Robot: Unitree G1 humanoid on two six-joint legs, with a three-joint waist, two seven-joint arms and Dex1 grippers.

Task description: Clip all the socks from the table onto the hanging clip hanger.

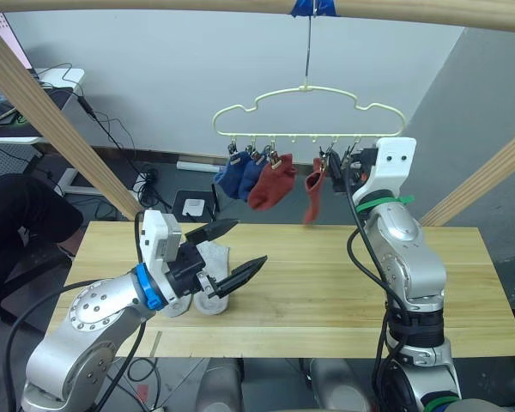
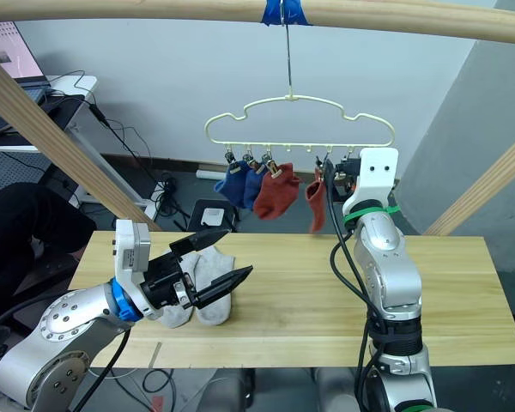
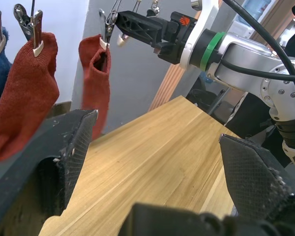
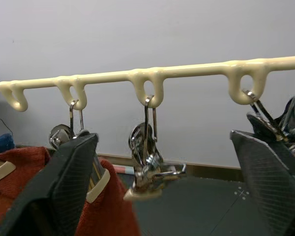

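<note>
The cream-yellow clip hanger [image 1: 309,107] hangs from the top pole. Two blue socks [image 1: 240,174] and two rust red socks [image 1: 272,182] [image 1: 314,194] are clipped to it. Two light grey socks [image 2: 204,276] lie side by side on the left of the table [image 1: 326,283]. My left gripper [image 1: 250,243] hovers open high above them, holding nothing. My right gripper [image 4: 162,137] is raised to the hanger's bar and stands open around an empty silver clip [image 4: 147,169], right beside the clip that holds the second red sock [image 3: 96,78].
Round pale wooden poles frame the scene: one across the top [image 1: 240,7] and slanted ones at the left [image 1: 60,137] and right [image 1: 489,180]. A person in dark clothes [image 1: 17,215] is at the far left, by a desk with cables.
</note>
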